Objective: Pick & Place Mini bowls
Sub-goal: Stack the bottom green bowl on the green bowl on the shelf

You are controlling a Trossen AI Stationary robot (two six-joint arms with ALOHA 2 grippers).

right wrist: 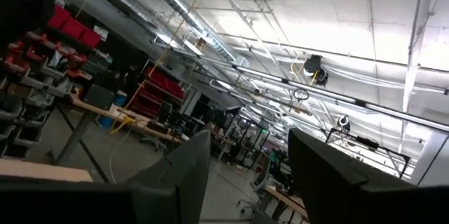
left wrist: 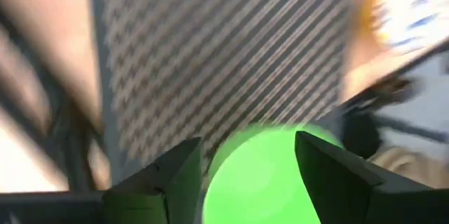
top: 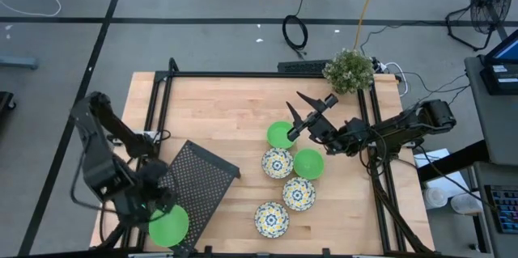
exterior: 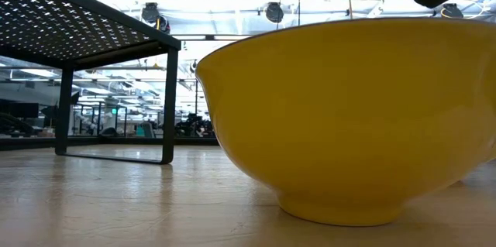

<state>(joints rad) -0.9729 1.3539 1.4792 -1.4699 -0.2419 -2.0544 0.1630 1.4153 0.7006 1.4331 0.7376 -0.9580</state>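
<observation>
While the left gripper [top: 154, 201] sits at the near-left corner of the wooden table [top: 227, 104], high view has its fingers spread, with a green bowl [top: 168, 226] just beside and below it, at the near edge of the black mesh tray [top: 198, 181]. Bowls are round, so no long axis; all mouth-up. Two more green bowls [top: 281, 135] [top: 308, 163] and three floral bowls [top: 277, 162] [top: 299, 193] [top: 272, 219] cluster mid-table. Right gripper [top: 301, 111] is raised near the far green bowl, fingers apart, nothing between them. Potted plant [top: 350, 70] at the far edge.

Low view: one bowl [exterior: 349, 115] upright on its foot fills the shot, reading yellow here; mesh tray [exterior: 77, 22] stands on legs beside it; workshop behind.

Left wrist: spread fingers [left wrist: 175, 175] flank the green bowl [left wrist: 259, 175], mesh behind it. Contact: can't tell.

Right wrist: fingers [right wrist: 189, 168] apart, empty, facing workshop ceiling and racks.
</observation>
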